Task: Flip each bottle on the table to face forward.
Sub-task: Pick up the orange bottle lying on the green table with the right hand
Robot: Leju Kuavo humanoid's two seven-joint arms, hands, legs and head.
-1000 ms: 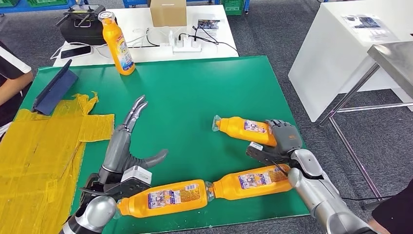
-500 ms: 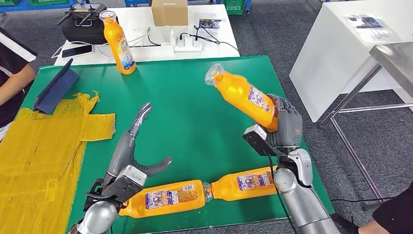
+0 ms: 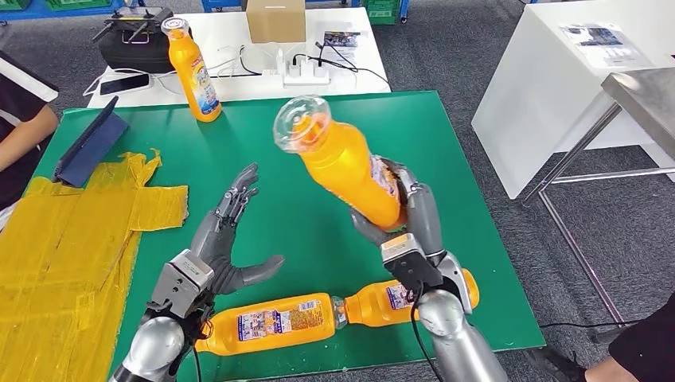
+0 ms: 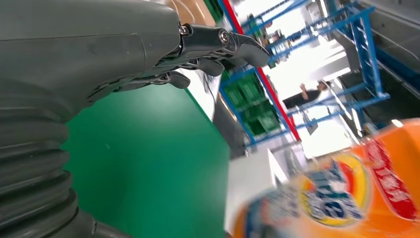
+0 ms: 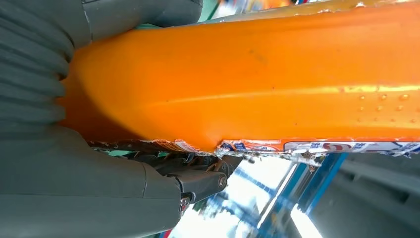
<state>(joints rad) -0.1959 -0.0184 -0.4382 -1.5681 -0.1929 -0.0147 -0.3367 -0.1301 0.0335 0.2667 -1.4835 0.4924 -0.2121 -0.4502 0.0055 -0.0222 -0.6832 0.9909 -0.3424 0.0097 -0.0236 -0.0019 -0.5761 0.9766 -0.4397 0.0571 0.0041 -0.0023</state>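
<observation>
R hand (image 3: 410, 213) grips orange bottle (image 3: 342, 163) by base, lifted off green table (image 3: 318, 119), tilted, clear cap toward camera. L hand (image 3: 227, 239) empty, fingers spread, above table. Two more bottles (image 3: 271, 322) lie end to end near front edge; upright bottle (image 3: 193, 72) stands at far edge, left of centre.

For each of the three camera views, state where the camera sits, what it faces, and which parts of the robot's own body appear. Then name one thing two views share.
Head view: high on the body, facing forward and down at the green table; both arms, the left hand and the right hand show.
Left wrist view: behind the left hand, facing across the table toward blue shelving.
Right wrist view: behind the right hand, facing the held bottle.
Shared: the held bottle shows in head and right wrist views.
</observation>
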